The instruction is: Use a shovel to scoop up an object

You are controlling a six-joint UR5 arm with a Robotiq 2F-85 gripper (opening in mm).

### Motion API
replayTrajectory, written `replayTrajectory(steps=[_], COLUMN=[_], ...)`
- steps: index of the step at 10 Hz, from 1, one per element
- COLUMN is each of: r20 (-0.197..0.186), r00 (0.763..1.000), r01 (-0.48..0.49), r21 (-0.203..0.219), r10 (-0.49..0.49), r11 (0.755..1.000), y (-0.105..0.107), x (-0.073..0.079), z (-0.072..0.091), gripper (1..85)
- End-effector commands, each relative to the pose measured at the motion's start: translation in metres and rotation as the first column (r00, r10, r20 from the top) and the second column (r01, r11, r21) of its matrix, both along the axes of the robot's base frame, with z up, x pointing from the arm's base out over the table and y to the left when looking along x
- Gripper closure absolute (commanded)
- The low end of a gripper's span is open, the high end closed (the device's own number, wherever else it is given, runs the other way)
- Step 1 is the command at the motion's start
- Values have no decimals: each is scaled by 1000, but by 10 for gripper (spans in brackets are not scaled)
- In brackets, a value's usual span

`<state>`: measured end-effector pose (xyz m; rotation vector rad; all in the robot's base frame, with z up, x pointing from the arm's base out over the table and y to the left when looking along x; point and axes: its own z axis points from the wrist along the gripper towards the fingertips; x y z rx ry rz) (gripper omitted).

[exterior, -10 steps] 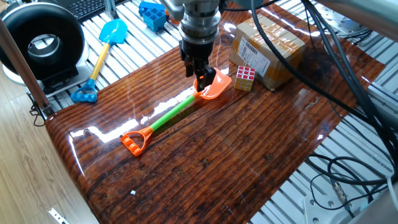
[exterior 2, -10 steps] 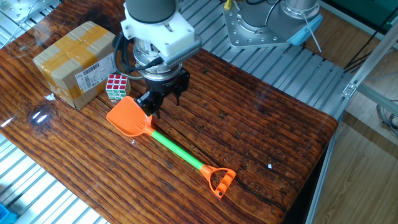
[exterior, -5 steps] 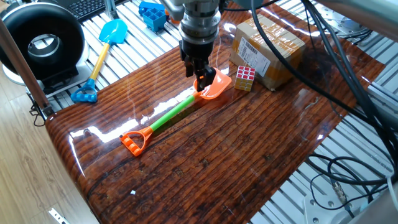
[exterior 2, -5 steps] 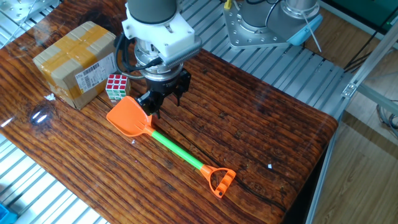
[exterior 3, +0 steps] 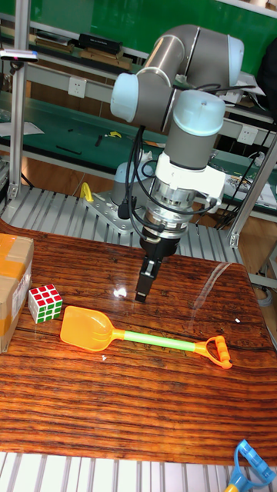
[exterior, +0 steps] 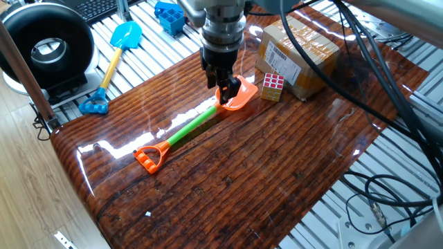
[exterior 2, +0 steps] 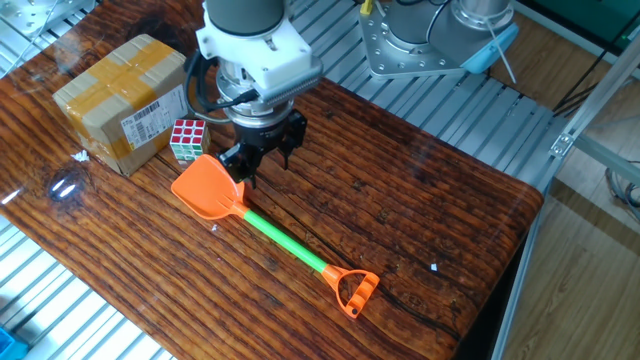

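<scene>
A glossy wood-grain worktop [exterior 2: 420, 210] carries the shovel [exterior 2: 262, 233] mid-surface, with the cube [exterior 2: 186, 138] touching a cardboard box [exterior 2: 118, 98] near one corner.

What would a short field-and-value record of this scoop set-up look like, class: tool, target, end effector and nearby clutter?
tool: orange shovel lying flat on the table, not held
blade: points toward the Rubik's cube, small gap between them
target: Rubik's cube, beside the cardboard box
end effector: gripper open, above the neck where blade meets green shaft, no contact visible
clutter: blue shovel off the wooden top, on the slatted surface
</scene>
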<state>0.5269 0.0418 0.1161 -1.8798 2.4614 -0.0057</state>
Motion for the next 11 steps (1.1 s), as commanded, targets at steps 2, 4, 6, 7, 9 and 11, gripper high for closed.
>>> replayTrajectory(steps=[2, 4, 6, 7, 9, 11], r20=[5, -8, -39, -52, -69, -68], r00=[1000, 1000, 999, 999, 998, 997], r01=[19, 5, -10, -10, -6, -21], r21=[17, 30, 38, 35, 24, 41], r10=[-19, -4, 11, 12, 8, 24], r11=[1000, 1000, 999, 999, 1000, 999], y=[1, 5, 7, 6, 3, 8], x=[2, -2, -10, -14, -18, -18], z=[2, 2, 2, 2, 2, 2], gripper=[303, 297, 237, 227, 217, 170])
